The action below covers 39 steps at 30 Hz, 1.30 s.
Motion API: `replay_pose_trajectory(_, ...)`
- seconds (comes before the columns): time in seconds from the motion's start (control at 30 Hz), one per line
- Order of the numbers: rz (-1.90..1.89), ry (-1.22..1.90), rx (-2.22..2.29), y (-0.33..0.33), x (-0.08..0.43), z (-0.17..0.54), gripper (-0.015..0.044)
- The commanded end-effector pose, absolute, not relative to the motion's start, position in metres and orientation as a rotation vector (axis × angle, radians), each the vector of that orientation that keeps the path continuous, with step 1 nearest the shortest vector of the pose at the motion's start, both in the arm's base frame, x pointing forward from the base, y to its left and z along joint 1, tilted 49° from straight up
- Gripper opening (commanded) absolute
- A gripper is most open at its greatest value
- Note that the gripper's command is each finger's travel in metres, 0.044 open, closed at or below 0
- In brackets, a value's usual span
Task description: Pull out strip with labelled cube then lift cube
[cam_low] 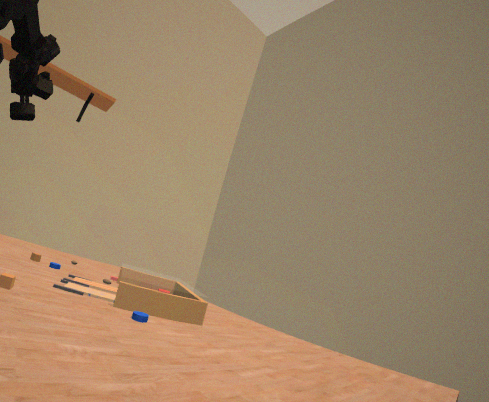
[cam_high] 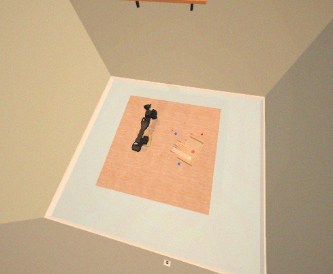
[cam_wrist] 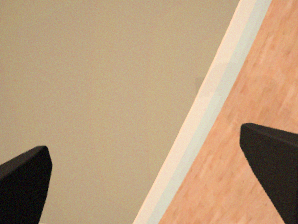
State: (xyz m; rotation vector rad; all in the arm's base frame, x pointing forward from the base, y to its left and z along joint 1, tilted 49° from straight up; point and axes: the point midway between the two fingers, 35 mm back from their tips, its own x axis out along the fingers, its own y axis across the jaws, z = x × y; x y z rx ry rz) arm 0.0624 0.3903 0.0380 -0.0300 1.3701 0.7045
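My gripper [cam_high: 148, 106] [cam_low: 22, 111] [cam_wrist: 147, 145] is open and empty, high above the table and well away from the strips. A low wooden box [cam_high: 198, 153] [cam_low: 161, 302] has its open side towards the arm. A pale strip [cam_high: 179, 153] [cam_low: 96, 292] runs into it and a small pale yellow cube [cam_high: 189, 158] sits at its far end. Narrow orange strips [cam_high: 184, 146] lie beside it, with a red cube [cam_high: 193, 151] [cam_low: 164, 291] at their far end. Any label, and whether each strip is in one piece, is too small to tell. The box wall hides the yellow cube in the exterior view.
One blue disc [cam_high: 179, 163] [cam_low: 140, 317] lies beside the box, another blue disc [cam_high: 176, 133] [cam_low: 55, 265] on its other side. A red piece [cam_high: 201, 133] lies behind the box. Small wooden blocks [cam_low: 6, 281] stand on the table. A shelf [cam_low: 71, 82] is on the wall.
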Motion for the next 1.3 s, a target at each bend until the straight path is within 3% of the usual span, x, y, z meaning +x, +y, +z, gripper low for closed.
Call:
replay_pose_trajectory(0.0, 0.644, 1.111, -0.121, 0.364, 0.136, 0.034, 0.04)
replay_pose_trajectory(0.23, 0.425, 0.773, -0.334, 0.294, 0.239, 0.043, 0.04)
replay_pose_trajectory(0.47, 0.088, 0.577, -0.607, 0.192, 0.303, 0.061, 0.04)
replay_pose_trajectory(0.67, -0.218, 0.541, -0.828, 0.104, 0.319, 0.079, 0.04)
replay_pose_trajectory(1.1, -0.228, 0.542, -0.834, 0.102, 0.319, 0.079, 0.04)
replay_pose_trajectory(1.27, -0.308, 0.689, -0.762, 0.087, 0.34, 0.068, 0.0269)
